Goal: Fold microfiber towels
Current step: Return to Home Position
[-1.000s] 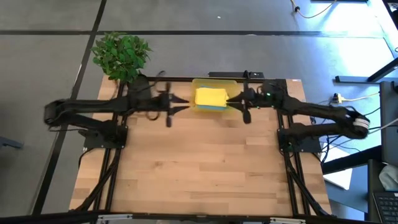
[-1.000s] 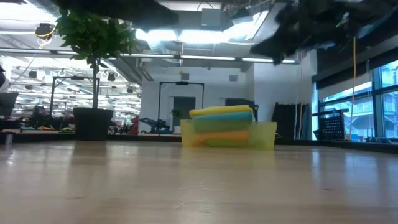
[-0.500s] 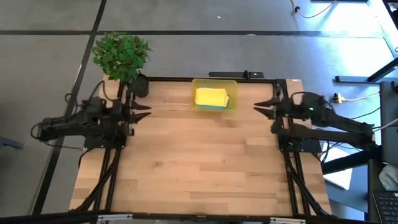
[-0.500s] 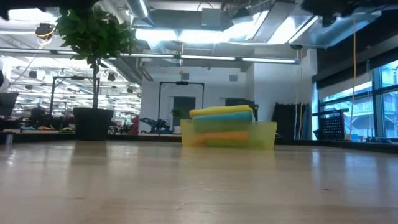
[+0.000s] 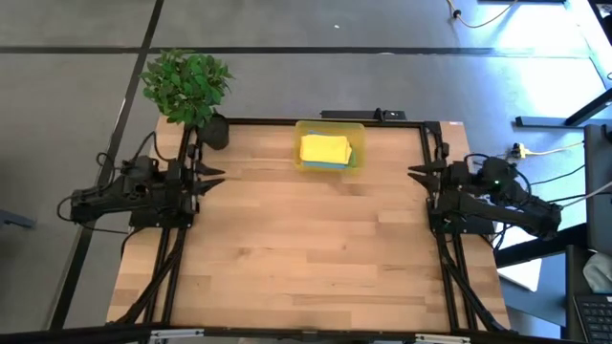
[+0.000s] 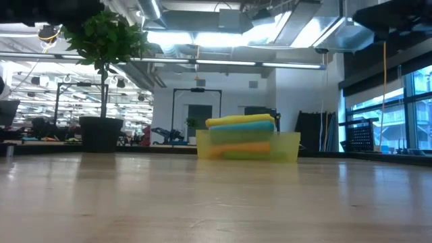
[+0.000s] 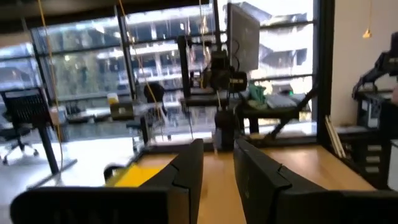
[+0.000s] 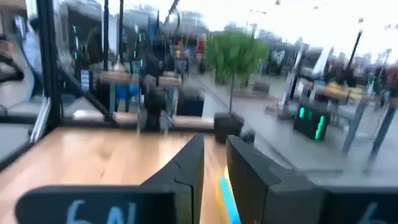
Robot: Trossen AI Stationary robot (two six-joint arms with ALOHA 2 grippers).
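The microfiber towels lie folded in a stack (image 5: 324, 150) inside a translucent yellow bin (image 5: 302, 127) at the middle of the table's far edge. In the low view the yellow towel (image 6: 241, 121) is on top, with teal (image 6: 243, 132), orange (image 6: 233, 149) and green layers under it. My left gripper (image 5: 212, 178) hangs over the table's left edge and points toward the middle. My right gripper (image 5: 418, 177) hangs over the right edge, facing it. Each wrist view shows a narrow gap between the fingers, left (image 7: 217, 143) and right (image 8: 214, 139), with nothing in it.
A potted plant (image 5: 186, 84) stands at the table's far left corner. A dark flat device (image 5: 363, 116) lies behind the bin. The wooden tabletop (image 5: 306, 248) between the two arms is bare.
Both grippers have drawn back from either side of the bin, the left one toward the table's left edge and the right one toward the right edge, each also a little nearer. The stack of towels has stayed in the bin.
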